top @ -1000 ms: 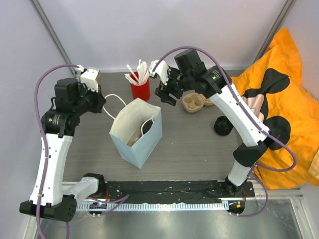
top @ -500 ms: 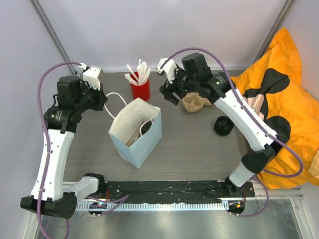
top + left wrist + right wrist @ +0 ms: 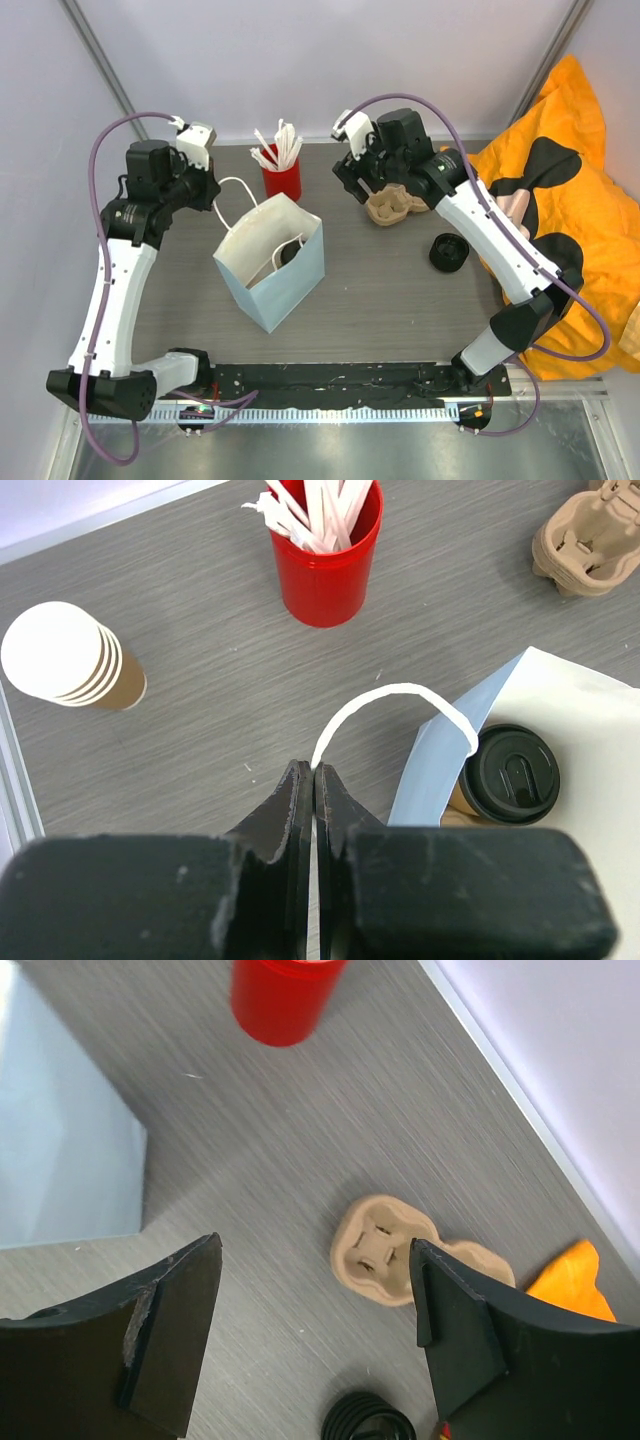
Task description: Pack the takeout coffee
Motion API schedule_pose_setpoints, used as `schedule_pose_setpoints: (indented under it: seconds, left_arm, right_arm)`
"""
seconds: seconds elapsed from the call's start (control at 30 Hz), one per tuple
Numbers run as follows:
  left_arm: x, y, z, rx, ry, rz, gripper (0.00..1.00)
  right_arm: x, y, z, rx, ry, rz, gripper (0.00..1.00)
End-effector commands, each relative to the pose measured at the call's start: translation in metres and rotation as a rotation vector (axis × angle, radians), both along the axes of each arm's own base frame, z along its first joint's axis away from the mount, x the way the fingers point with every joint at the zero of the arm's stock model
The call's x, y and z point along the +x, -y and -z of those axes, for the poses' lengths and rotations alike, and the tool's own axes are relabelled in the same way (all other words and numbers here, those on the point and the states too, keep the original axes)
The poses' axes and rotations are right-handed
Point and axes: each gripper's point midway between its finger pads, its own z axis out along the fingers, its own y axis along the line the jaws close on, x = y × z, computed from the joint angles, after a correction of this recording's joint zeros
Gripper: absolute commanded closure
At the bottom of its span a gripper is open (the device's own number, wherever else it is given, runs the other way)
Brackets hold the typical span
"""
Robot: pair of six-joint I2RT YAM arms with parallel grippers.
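Left tool (image 3: pixel 313 790) clamped tight on white loop handle (image 3: pixel 390 692) of pale blue paper bag (image 3: pixel 290 280). Tan kraft coffee cup with black lid (image 3: pixel 510 775) sits inside bag. Right tool (image 3: pixel 315 1250) spread wide, gripping nothing, hovering over grey counter (image 3: pixel 250 1140) near moulded cardboard carrier (image 3: pixel 385 1250).

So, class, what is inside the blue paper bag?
A tan cup with a black lid sits in the bag, near its wall. The lid and the bag's walls hide most of the cup's body and the bag's floor, so anything else inside cannot be seen.
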Motion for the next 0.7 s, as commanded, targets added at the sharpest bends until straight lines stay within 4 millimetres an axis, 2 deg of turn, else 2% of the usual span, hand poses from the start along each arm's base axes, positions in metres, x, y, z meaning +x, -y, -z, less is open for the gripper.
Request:
schedule_pose_setpoints:
  seconds: [0.0,0.1,0.2,0.23,0.3,0.37,0.4,0.43,0.57,0.6,0.63,0.67]
  left_arm:
    - [0.016,0.004,-0.031,-0.003,0.118,0.029,0.95]
    - [0.02,0.006,-0.031,-0.009,0.112,0.037,0.96]
    - [0.019,0.008,-0.031,-0.015,0.112,0.046,0.92]
    - [0.018,0.008,-0.033,-0.017,0.117,0.048,0.89]
    - [0.015,0.007,-0.036,-0.014,0.132,0.046,0.86]
    - [0.009,0.007,-0.041,-0.012,0.147,0.053,0.77]
    - [0.007,0.007,-0.042,-0.011,0.152,0.054,0.71]
    - [0.005,0.006,-0.043,0.0,0.156,0.061,0.55]
    - [-0.009,0.006,-0.039,0.029,0.114,0.091,0.31]
    - [-0.01,0.005,-0.038,0.04,0.111,0.093,0.22]
    - [-0.012,0.002,-0.04,0.046,0.112,0.086,0.18]
    - [-0.013,0.001,-0.038,0.064,0.103,0.088,0.15]
  right_arm:
    - [0.02,0.024,-0.031,0.088,0.096,0.148,0.21]
    - [0.022,0.023,-0.032,0.138,0.086,0.152,0.21]
    - [0.019,0.008,-0.032,0.202,0.06,0.1,0.21]
    - [0.019,0.003,-0.032,0.218,0.052,0.089,0.21]
    - [0.027,-0.006,-0.033,0.255,0.058,0.078,0.21]
    - [0.039,-0.012,-0.041,0.29,0.096,0.089,0.21]
    - [0.047,-0.016,-0.037,0.303,0.092,0.103,0.22]
    - [0.053,-0.018,-0.04,0.318,0.106,0.113,0.23]
    - [0.088,-0.026,-0.048,0.368,0.172,0.163,0.27]
    - [0.094,-0.029,-0.058,0.389,0.192,0.164,0.28]
    - [0.109,-0.032,-0.041,0.387,0.159,0.184,0.3]
    - [0.119,-0.029,-0.042,0.404,0.154,0.199,0.31]
